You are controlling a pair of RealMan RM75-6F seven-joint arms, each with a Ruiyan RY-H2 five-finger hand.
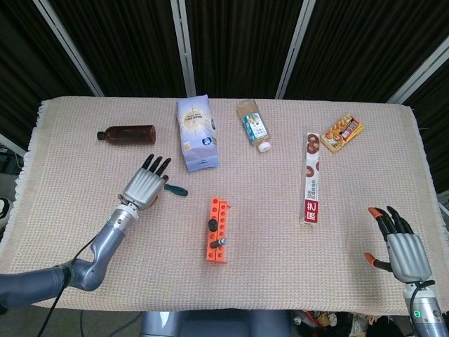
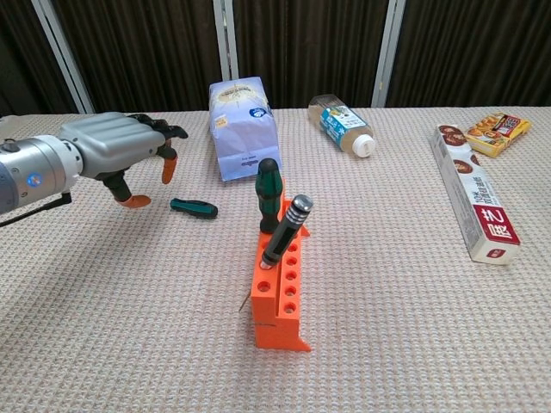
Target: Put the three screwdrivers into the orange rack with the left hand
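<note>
The orange rack (image 1: 217,240) (image 2: 278,296) stands at the table's middle with two screwdrivers upright in it: a green-and-black one (image 2: 268,193) and a silver-capped black one (image 2: 287,228). A third, small green-handled screwdriver (image 1: 177,190) (image 2: 194,207) lies flat on the cloth left of the rack. My left hand (image 1: 143,186) (image 2: 114,156) hovers just left of it, fingers spread, holding nothing. My right hand (image 1: 401,246) hovers open at the table's near right corner.
A brown bottle (image 1: 128,133) lies at the far left. A blue-white bag (image 1: 197,131), a clear bottle (image 1: 253,125), a long red-white box (image 1: 313,177) and a snack pack (image 1: 341,133) lie across the back and right.
</note>
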